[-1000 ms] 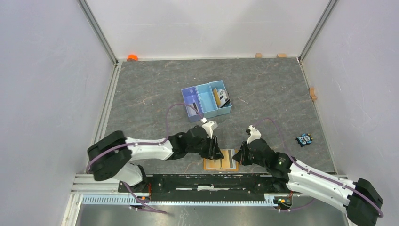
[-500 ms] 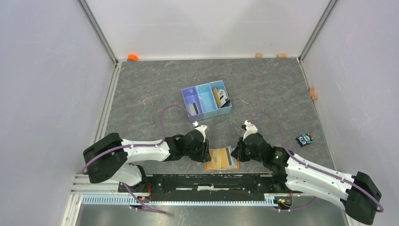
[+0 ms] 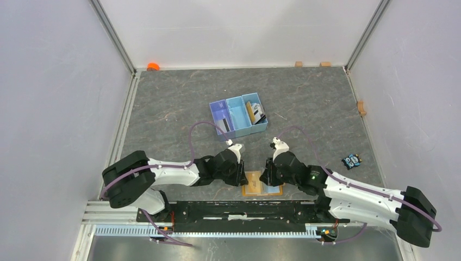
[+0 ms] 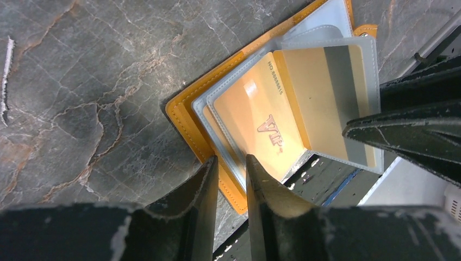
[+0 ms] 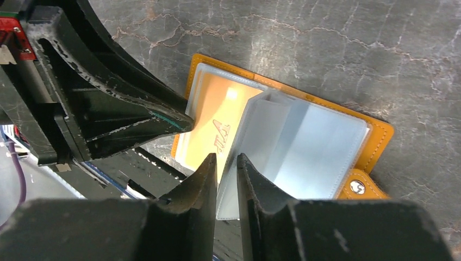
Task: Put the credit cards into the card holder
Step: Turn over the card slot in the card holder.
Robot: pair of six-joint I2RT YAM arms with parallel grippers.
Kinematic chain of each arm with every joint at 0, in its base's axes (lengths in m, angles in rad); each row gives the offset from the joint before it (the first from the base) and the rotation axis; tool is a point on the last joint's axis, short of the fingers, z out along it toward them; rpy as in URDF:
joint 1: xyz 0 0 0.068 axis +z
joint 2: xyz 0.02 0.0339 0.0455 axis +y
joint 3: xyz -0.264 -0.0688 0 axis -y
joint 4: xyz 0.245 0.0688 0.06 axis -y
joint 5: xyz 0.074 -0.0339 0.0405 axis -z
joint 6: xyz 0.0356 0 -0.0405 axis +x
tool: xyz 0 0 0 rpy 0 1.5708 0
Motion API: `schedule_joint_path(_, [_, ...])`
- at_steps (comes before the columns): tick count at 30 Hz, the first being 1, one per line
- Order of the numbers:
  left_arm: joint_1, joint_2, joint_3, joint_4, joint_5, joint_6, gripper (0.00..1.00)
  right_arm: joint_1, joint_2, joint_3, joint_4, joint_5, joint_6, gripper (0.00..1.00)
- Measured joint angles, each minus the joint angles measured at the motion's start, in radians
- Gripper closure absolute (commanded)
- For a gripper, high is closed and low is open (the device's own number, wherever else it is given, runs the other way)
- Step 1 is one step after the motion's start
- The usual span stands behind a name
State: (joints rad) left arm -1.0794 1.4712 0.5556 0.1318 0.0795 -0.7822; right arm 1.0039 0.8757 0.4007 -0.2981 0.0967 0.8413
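R tool [image 5: 226,159] moved in, shut→slit apart at clear sleeve [image 5: 247,152], grip can't tell | L tool [image 4: 232,160] slit apart – tip on card holder [image 4: 187,117] edge | gold card [image 4: 255,117] seated – tray cards [image 3: 254,111] next

Bright even light; glare on gold card [image 4: 251,92].

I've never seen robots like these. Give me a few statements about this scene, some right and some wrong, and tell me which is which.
1. The card holder lies open on the table between the left gripper and the right gripper. True.
2. A gold card marked VIP sits in a clear sleeve inside it. True.
3. The blue tray is empty. False: cards lie in it.
4. The black-and-blue gadget sits inside the tray. False: it lies on the table, apart from the tray, on the right arm's side.
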Motion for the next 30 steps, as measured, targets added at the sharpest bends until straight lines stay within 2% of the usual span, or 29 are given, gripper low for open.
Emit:
schedule_joint_path(8, [0.000, 0.000, -0.010, 0.024, 0.004, 0.000, 0.66, 0.092, 0.124, 0.078, -0.023, 0.067, 0.006, 0.64])
schedule_joint_path(15, [0.000, -0.037, -0.032, 0.019, 0.005, 0.000, 0.54, 0.174, 0.213, 0.165, -0.042, 0.122, 0.014, 0.50])
schedule_joint_path(19, [0.000, -0.142, -0.074, -0.042, -0.002, -0.001, 0.46, 0.188, 0.219, 0.194, -0.042, 0.145, 0.014, 0.39])
schedule_joint_path(23, [0.001, -0.312, -0.110, -0.156, -0.028, -0.001, 0.39, 0.192, 0.209, 0.217, -0.060, 0.183, -0.004, 0.26])
schedule_joint_path(28, [0.013, -0.469, -0.108, -0.281, -0.044, 0.000, 0.26, 0.192, 0.166, 0.235, -0.077, 0.240, -0.060, 0.03])
schedule_joint_path(30, [0.029, -0.499, -0.090, -0.334, -0.032, 0.006, 0.18, 0.192, 0.153, 0.238, -0.087, 0.269, -0.087, 0.02])
